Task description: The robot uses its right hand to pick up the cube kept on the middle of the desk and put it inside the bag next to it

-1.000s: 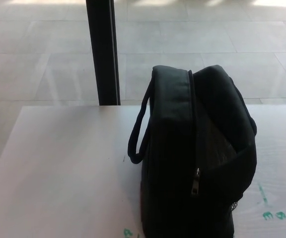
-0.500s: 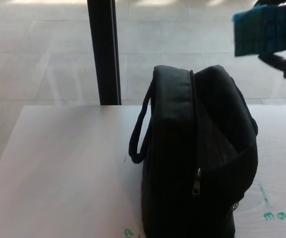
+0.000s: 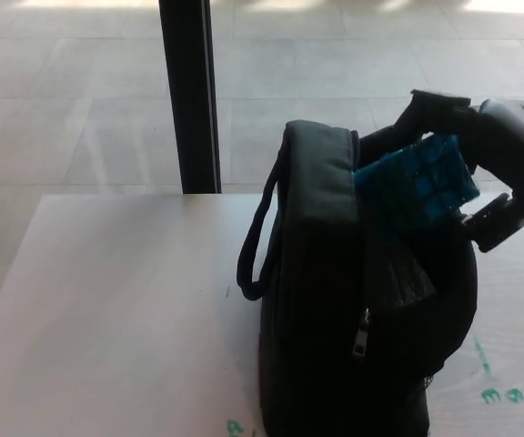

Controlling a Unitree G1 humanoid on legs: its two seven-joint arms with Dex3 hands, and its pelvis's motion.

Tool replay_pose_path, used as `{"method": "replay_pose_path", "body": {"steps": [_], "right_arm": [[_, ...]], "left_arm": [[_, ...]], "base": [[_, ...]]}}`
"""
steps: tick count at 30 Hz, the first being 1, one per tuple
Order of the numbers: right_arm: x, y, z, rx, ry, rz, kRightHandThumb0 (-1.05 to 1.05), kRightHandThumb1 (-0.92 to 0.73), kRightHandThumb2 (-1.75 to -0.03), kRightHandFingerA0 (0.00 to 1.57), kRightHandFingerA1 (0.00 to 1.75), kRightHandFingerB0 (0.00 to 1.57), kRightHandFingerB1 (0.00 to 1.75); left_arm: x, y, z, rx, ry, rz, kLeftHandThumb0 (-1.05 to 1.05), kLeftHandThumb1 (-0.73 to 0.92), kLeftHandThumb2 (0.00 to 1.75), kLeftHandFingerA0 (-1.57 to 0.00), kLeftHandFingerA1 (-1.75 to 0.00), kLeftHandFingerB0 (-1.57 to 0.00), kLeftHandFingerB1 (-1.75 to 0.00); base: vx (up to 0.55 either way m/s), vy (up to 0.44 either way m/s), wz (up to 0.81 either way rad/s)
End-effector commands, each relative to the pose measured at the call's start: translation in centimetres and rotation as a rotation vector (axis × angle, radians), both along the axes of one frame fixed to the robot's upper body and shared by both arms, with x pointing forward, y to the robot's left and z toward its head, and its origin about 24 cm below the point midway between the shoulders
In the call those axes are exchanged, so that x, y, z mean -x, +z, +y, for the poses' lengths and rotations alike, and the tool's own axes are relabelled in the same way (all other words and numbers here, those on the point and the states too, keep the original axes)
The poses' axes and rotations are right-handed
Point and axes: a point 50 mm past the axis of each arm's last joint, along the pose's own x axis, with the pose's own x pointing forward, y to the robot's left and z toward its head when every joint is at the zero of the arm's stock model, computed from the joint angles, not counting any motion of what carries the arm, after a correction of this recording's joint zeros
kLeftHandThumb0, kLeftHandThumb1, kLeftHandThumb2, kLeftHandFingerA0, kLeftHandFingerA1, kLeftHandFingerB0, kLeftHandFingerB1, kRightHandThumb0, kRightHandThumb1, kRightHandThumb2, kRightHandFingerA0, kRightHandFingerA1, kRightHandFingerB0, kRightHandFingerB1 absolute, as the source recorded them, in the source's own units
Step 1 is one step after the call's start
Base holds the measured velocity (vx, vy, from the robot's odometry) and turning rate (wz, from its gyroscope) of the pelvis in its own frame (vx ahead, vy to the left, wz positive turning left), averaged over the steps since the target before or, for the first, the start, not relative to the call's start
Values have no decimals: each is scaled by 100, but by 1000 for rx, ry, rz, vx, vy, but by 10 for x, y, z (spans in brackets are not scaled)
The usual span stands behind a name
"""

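Observation:
A black bag (image 3: pixel 335 300) stands upright on the white desk (image 3: pixel 116 309), its top zip parted. My right hand (image 3: pixel 480 155) reaches in from the right, shut on a blue cube (image 3: pixel 417 187). The cube is tilted and sits right at the bag's top opening, its lower edge against the dark lining. Fingers (image 3: pixel 435 109) curl over the cube's far side and another part of the hand shows below right of it. My left hand does not show.
A black post (image 3: pixel 189 96) rises behind the desk's far edge. Tiled floor lies beyond. Green marker writing (image 3: pixel 512 387) marks the desk at the lower right. The bag's carry handle (image 3: pixel 255 241) loops out to its left.
My right hand has moved leftward from the upper right corner with the blue cube, bringing it to the bag's opening. The bag's right flap is pushed slightly.

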Motion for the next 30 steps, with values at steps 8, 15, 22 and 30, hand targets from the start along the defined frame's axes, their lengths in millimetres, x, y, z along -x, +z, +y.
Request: {"method": "replay_pose_path", "body": {"steps": [8,15,22,30], "right_arm": [[5,-15,9,127,80,38,-24,-59,-88,90,175,79,128],[8,-16,35,157,164,18,-29,-64,-67,90,175,83,113],[11,-14,43,360,81,61,-70,-45,-87,1,42,0,25],[11,-1,31,450,-1,105,-90,-42,-68,0,0,0,0]], "left_arm": [[1,4,5,-19,6,6,-74,51,87,-27,-57,-18,-47],[-3,6,4,-12,34,-5,-74,49,85,-27,-57,-21,-48],[-2,4,5,13,59,4,-71,63,58,-29,-51,-22,-38],[-2,3,4,-14,55,9,-76,48,86,-27,-56,-20,-47]], "base": [[0,0,0],[0,0,0],[0,0,0],[0,0,0]]}}
